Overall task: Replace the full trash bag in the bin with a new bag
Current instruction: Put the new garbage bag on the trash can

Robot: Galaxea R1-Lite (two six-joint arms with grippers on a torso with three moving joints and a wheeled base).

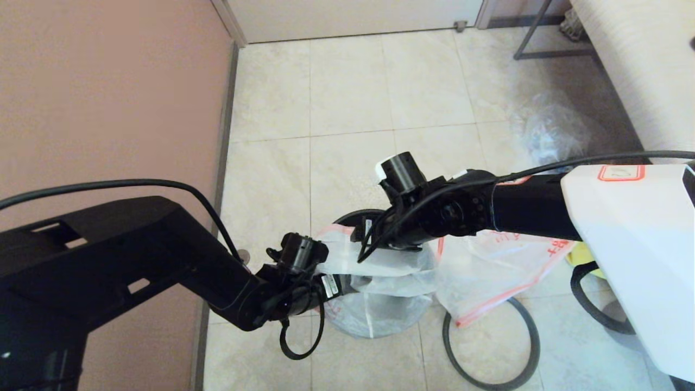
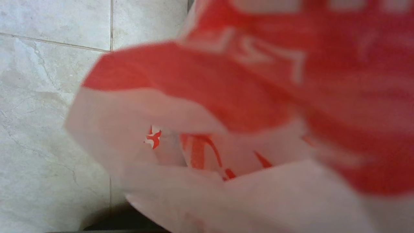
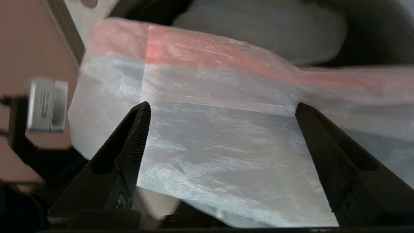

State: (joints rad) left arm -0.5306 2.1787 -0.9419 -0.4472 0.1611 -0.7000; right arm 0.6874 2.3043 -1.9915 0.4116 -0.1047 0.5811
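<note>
A white translucent bag with a red edge (image 1: 488, 266) lies over the bin and spreads onto the floor to its right. Of the bin (image 1: 352, 218), only a black arc of its mouth shows behind my right wrist; the bag and arms cover the rest. My right gripper (image 1: 365, 237) hangs over the bin mouth. In the right wrist view this gripper (image 3: 222, 106) is open wide, with the bag's film (image 3: 220, 145) stretched across the gap. My left gripper (image 1: 341, 283) is at the bag's near-left edge. The bag (image 2: 245, 97) fills most of the left wrist view.
The thin dark-grey hoop (image 1: 491, 355) lies on the tiles right of the bin. A clear filled bag (image 1: 554, 130) sits far right by a white bench (image 1: 640, 70). A pink wall (image 1: 108, 98) runs along the left. A black cable loop (image 1: 592, 309) lies near right.
</note>
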